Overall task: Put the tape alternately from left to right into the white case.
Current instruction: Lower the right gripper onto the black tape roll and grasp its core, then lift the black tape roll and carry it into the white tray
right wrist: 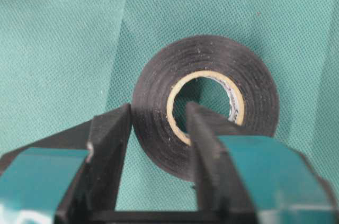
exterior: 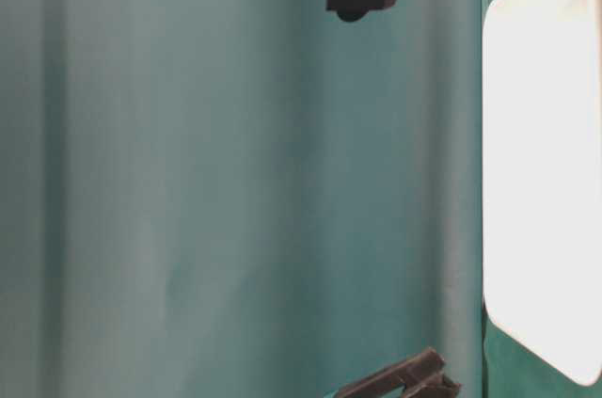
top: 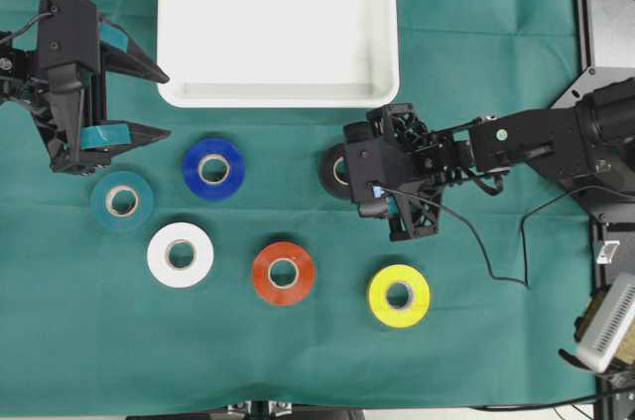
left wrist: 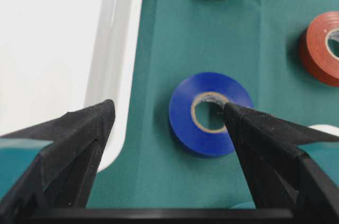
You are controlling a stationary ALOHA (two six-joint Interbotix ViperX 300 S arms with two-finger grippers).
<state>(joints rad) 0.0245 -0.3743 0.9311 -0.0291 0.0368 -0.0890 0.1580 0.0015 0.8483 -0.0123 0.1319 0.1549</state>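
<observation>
Tape rolls, glossy plastic rings with pale cores, lie flat on the green cloth (top: 476,63) below the white case's (top: 276,92) near rim; the case holds none. The right gripper (right wrist: 159,128) pinches the black roll's (right wrist: 204,105) wall, one finger in the core, one outside. Next comes a lift into the smooth, round-cornered case. The left gripper (left wrist: 169,115) stands wide above the blue roll (left wrist: 209,113).

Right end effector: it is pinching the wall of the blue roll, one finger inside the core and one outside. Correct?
Wrong colour. The right end effector pinches the wall of the black roll, as the right wrist view shows; the blue roll lies untouched.
</observation>
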